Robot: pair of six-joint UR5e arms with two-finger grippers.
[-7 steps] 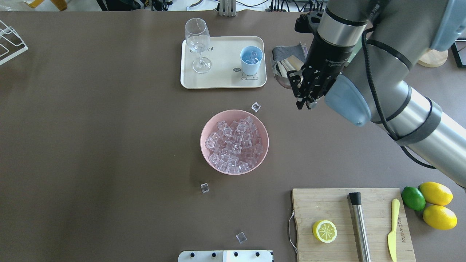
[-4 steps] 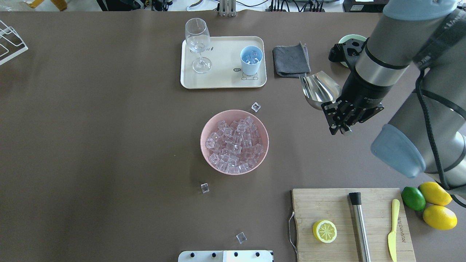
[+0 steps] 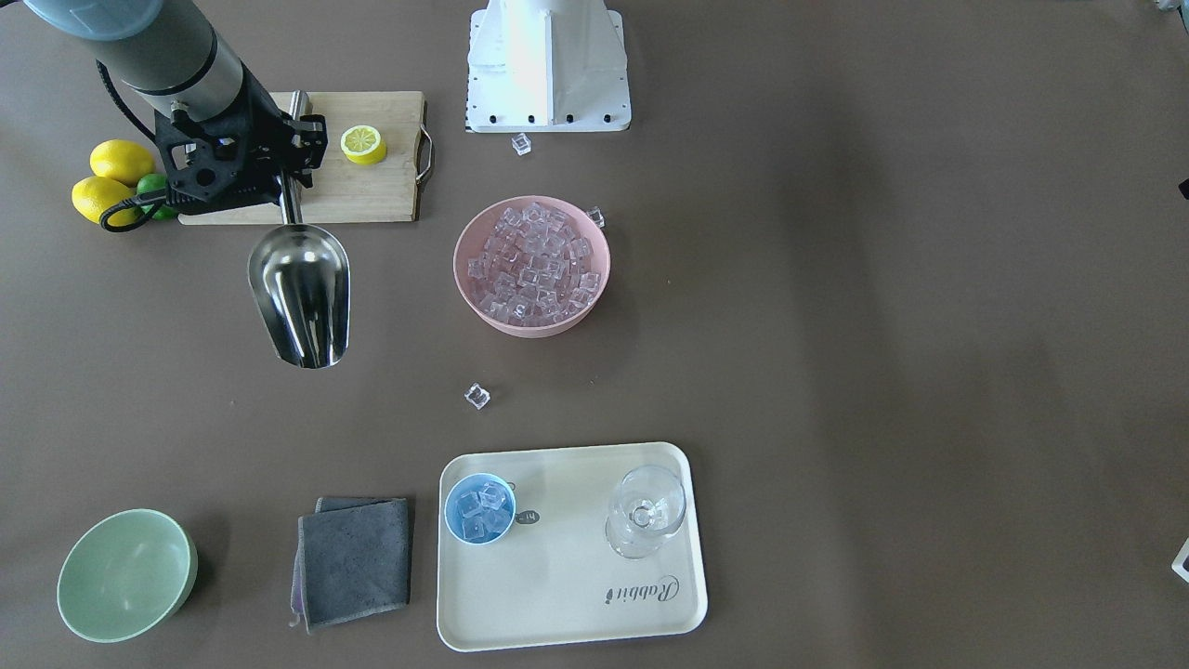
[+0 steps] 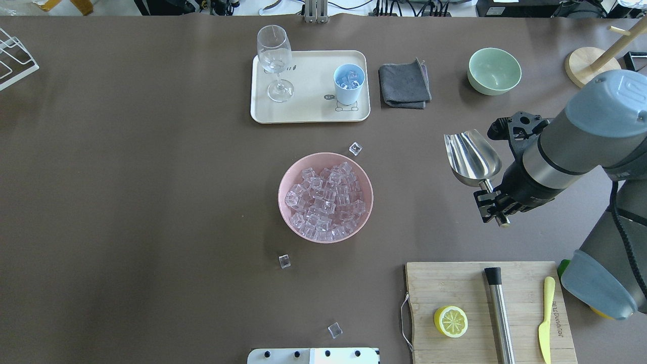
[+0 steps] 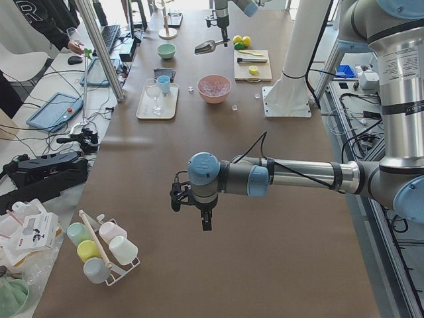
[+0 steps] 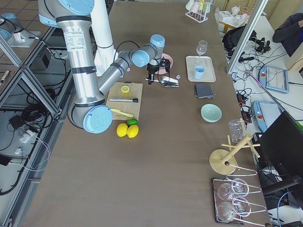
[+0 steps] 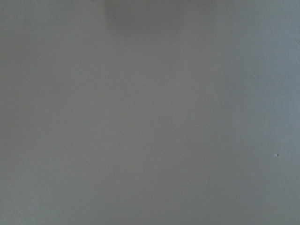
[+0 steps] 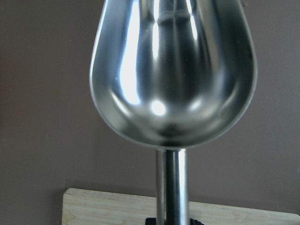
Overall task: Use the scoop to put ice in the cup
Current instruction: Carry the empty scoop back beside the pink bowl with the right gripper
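Pink bowl [image 4: 281, 189] heaped w/ clear glassy ice cubes [image 4: 326, 202]. Well to its right, shiny steel scoop [image 4: 472, 156], empty, thin handle clamped in right gripper [image 4: 493, 203]; stiff, slick, prob. light. Small light-blue cup [image 4: 349, 87] on tray [image 4: 308, 114], some ice in. Left gripper [image 5: 205, 222]: empty; open or closed, can't tell.

- Soft, even daylight; the table [image 4: 151, 202] looks flat brown and sharp across the overhead view.
- A faint shadow hugs the pink bowl [image 4: 283, 188] at 8 o'clock.
- White glare streaks the scoop [image 8: 173, 70] toward 12 o'clock in the right wrist view.
- Left wrist view: featureless grey, with a dark smudge at 12 o'clock.
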